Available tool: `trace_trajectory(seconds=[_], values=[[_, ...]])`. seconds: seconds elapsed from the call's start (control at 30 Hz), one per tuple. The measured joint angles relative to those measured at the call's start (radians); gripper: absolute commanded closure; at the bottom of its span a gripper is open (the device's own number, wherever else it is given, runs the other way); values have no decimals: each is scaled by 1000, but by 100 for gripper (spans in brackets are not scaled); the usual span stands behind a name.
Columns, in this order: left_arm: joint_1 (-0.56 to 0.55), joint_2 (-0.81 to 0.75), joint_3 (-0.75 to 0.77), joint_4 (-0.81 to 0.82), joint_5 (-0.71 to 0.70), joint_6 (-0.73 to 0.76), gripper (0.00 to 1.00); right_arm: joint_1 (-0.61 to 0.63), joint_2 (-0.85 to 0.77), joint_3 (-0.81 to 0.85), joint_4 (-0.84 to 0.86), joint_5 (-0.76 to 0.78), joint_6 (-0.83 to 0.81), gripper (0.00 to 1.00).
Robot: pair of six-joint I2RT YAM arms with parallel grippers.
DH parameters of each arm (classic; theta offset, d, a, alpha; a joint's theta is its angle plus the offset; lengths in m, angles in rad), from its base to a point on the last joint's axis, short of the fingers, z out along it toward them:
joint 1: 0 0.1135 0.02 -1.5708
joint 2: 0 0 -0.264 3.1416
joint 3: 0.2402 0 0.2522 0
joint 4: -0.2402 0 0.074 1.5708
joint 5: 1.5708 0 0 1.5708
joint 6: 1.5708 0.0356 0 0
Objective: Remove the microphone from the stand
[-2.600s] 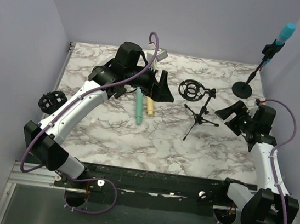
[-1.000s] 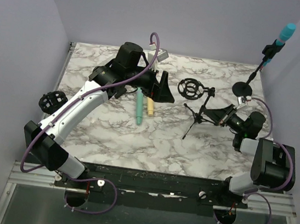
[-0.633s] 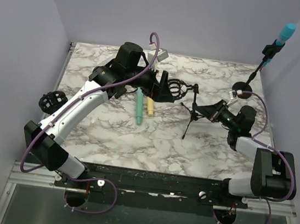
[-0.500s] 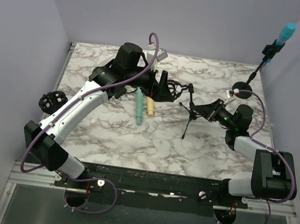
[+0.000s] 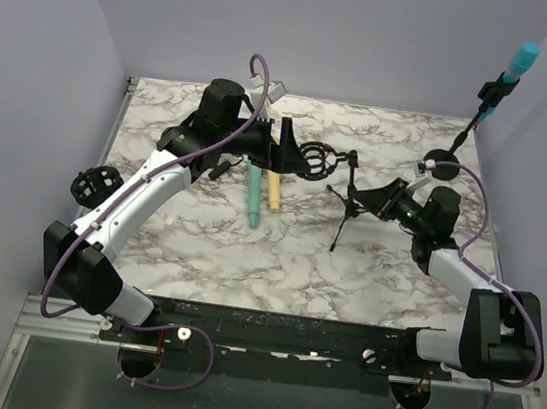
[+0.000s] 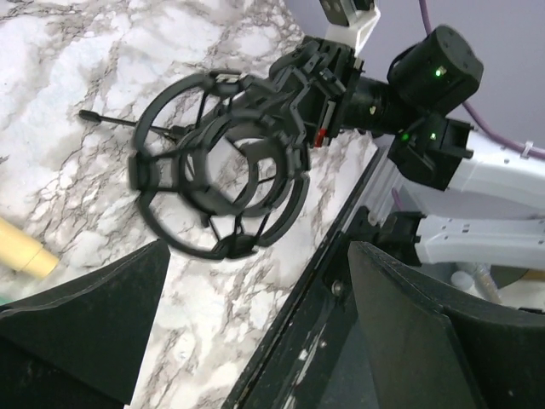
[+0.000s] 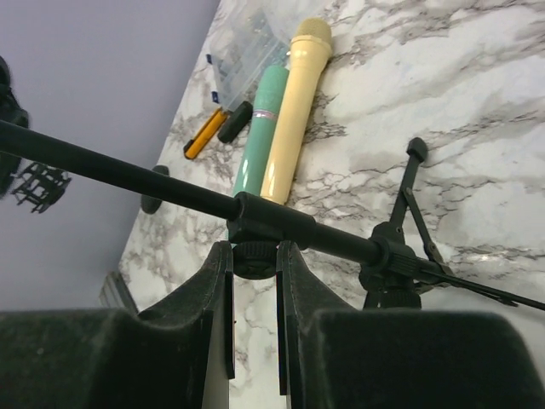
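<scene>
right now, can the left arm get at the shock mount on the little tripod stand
Probably yes: the left gripper is open and the shock mount sits just ahead of it, nothing between. The right gripper is shut on the rod of the tripod stand.

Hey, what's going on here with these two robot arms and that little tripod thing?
The right pincer is clamped on the knob under the boom of the small tripod stand. The left pincer is open, facing the empty shock mount at the boom's end without touching it. A green microphone and a cream microphone lie side by side on the table. A blue-tipped microphone sits in a taller stand at the back right.
</scene>
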Motion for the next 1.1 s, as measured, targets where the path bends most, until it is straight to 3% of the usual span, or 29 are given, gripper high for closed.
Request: trace_trajectory(seconds=[0.4,0.7,1.1], values=[[70,-6,-157,298,18,-352,10,16,-62,24,-166,169,-157,99],[47,140,-90,475,85,-536,10,122,-144,41,-282,464,-189,99],[-18,261,55,497,103,-613,12,293,-148,131,-448,882,-187,99]])
